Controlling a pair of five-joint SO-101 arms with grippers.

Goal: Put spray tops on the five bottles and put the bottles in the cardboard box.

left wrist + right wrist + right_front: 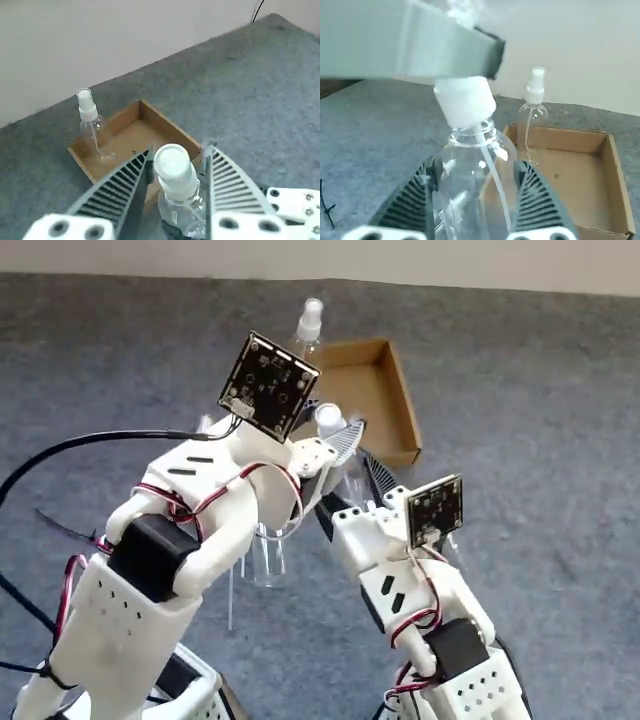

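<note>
Well short of finished, going by what lies on the grey carpeted surface [560,390]. In the far corner of the open brown cardboard box [405,420], upright, just one clear plastic bottle with a white sprayer [309,325]. Counted as one of five done.

Near the box and raised off the surface, a second clear plastic bottle [470,170], clamped by its body in the right hand [476,169]. From above, opening about this bottle's white spray top [465,102], the left hand [178,152], with one ribbed finger at either side of the cap. Spray top sitting on the neck, dip tube running down inside the bottle. Whether screwed fully home, impossible to tell. Judged as midway through fitting the second top.

Under the left arm in the high view, a third clear bottle [268,558] standing on the surface, its neck hidden.

Left to do, by this reckoning: tightening this top, setting this bottle in the box, then topping and boxing the others.
</note>
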